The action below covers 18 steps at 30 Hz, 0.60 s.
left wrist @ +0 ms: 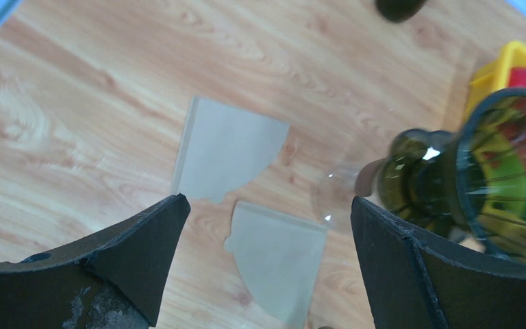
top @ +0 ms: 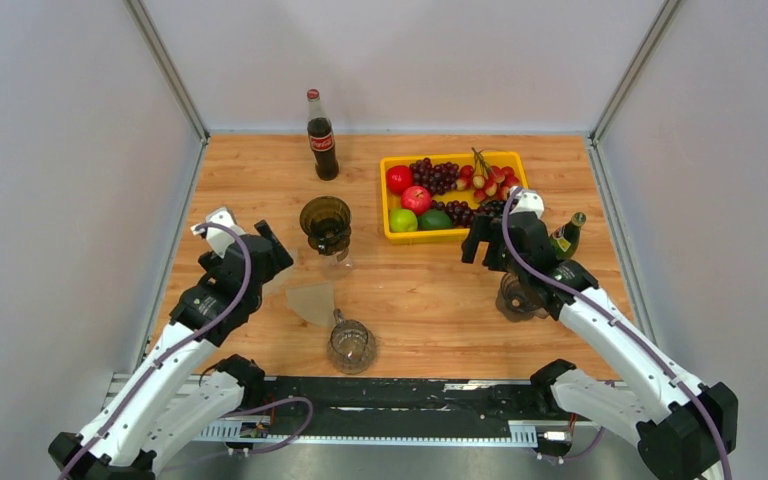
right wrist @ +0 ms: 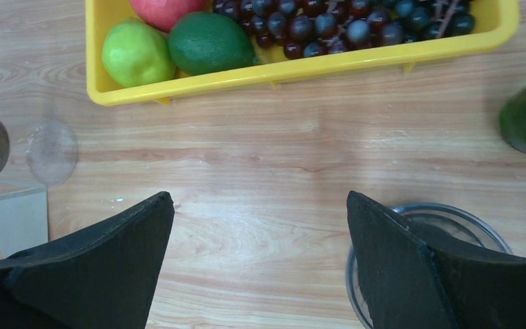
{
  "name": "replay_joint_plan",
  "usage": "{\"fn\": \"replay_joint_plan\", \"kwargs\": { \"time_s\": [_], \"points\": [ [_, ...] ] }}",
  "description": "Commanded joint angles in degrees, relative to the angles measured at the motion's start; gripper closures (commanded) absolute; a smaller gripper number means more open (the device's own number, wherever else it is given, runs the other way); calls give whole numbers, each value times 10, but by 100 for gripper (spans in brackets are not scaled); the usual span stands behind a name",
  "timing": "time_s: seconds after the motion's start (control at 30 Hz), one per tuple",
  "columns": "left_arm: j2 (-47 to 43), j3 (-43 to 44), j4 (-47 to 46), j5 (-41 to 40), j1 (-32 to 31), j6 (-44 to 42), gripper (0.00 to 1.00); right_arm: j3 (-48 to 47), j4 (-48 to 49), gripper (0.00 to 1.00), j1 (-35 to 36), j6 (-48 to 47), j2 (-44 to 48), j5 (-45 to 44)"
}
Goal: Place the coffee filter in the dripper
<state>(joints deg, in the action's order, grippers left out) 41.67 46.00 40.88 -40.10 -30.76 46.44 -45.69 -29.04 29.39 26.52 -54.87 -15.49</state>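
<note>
Left fingers, wooden table, grey walls.

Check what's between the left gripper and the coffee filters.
Nothing. In the left wrist view the left gripper hangs open above two coffee filters flat on the table.

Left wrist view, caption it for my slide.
Open left tool above two coffee filters lying flat on the table, green dripper at right.
</note>
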Motion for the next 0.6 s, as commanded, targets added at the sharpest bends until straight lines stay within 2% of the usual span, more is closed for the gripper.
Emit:
{"fn": "replay_joint_plan", "kwargs": {
  "time_s": [0.0,0.13,0.23,0.57],
  "points": [
    [-8,-59,2,91,34,41,0,15,61,0,1,1,-21,75],
    [6,-106,-30,153,42,47,0,39,128,0,1,32,-61,208],
    [30,-125,-29,168,45,60,0,50,171,0,1,57,-104,276],
    [69,-223,-122,238,50,94,2,69,274,1,33,109,-198,312]
  ]
}}
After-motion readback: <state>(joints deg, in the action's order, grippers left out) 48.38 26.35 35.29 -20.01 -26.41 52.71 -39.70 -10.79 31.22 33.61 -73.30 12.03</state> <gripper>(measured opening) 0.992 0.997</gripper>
